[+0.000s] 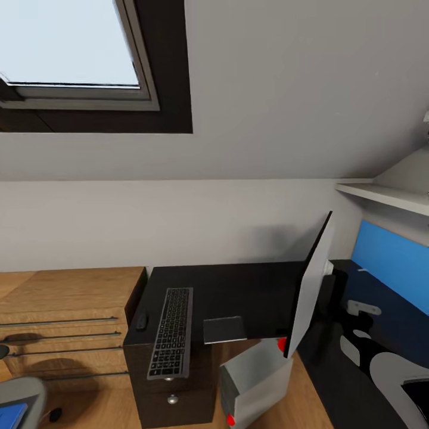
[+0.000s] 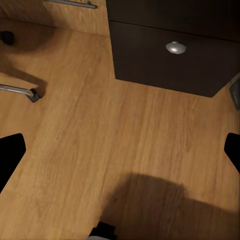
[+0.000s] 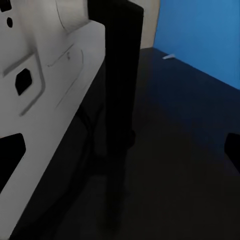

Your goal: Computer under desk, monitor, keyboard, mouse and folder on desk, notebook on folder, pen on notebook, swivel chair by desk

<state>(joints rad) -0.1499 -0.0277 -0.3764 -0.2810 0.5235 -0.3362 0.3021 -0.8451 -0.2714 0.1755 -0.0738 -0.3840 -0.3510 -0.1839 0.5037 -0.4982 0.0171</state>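
While I face the dark wooden desk, the grey slim keyboard and small black mouse lie on it, with the thin silver-backed monitor leaning at its right edge. Both pincers look wide, tips at frame edges. My right pincer sits close behind the monitor; a careless swing could topple it onto the grey computer tower.

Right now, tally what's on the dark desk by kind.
keyboard: 1
mouse: 1
monitor: 1, tilted at the desk's right edge
flat grey pad-like item, can't tell what: 1
Total: 4
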